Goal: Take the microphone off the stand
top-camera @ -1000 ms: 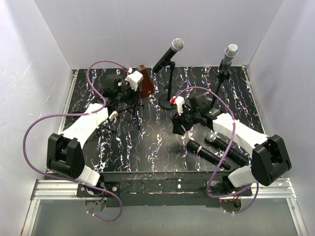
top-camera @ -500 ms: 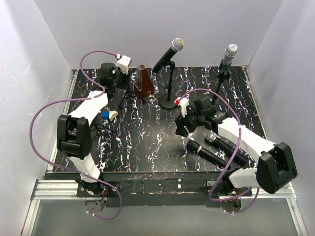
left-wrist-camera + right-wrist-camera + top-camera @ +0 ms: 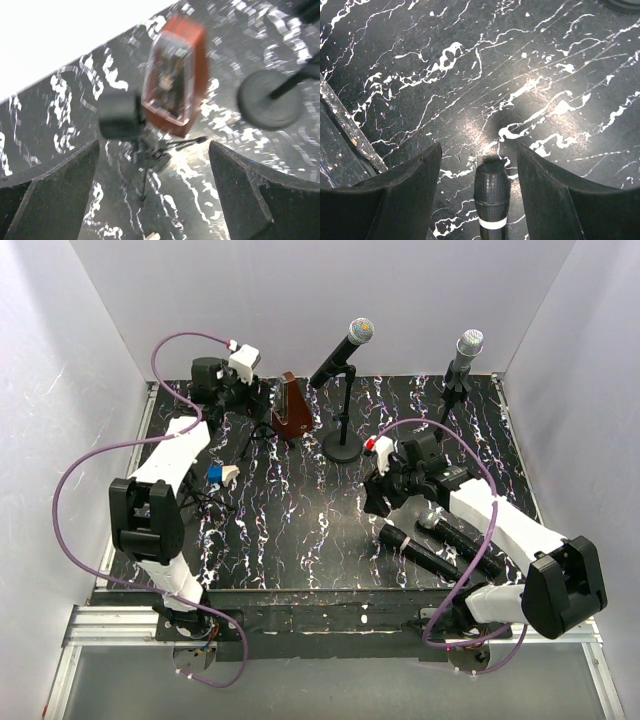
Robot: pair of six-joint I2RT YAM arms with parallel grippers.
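Observation:
Two microphones sit clipped in upright stands at the back: a dark one (image 3: 343,348) on a round-based stand (image 3: 343,448) and a silver-headed one (image 3: 465,352). Two more microphones (image 3: 420,552) lie flat at the front right. My left gripper (image 3: 252,398) is open at the back left, above a small tripod stand (image 3: 145,155) whose black clip (image 3: 119,116) holds nothing. My right gripper (image 3: 477,192) is open low over the table. One end of a lying microphone (image 3: 491,187) rests between its fingers (image 3: 405,195), untouched.
A red-brown metronome (image 3: 291,410) stands just right of the tripod stand, close to the left gripper. A small blue and white object (image 3: 218,475) lies at the left. White walls close in the back and both sides. Purple cables loop over both arms.
The left arm has swung away to the back left and its gripper has gone from shut to open. The right gripper has shifted slightly to the right, still open.

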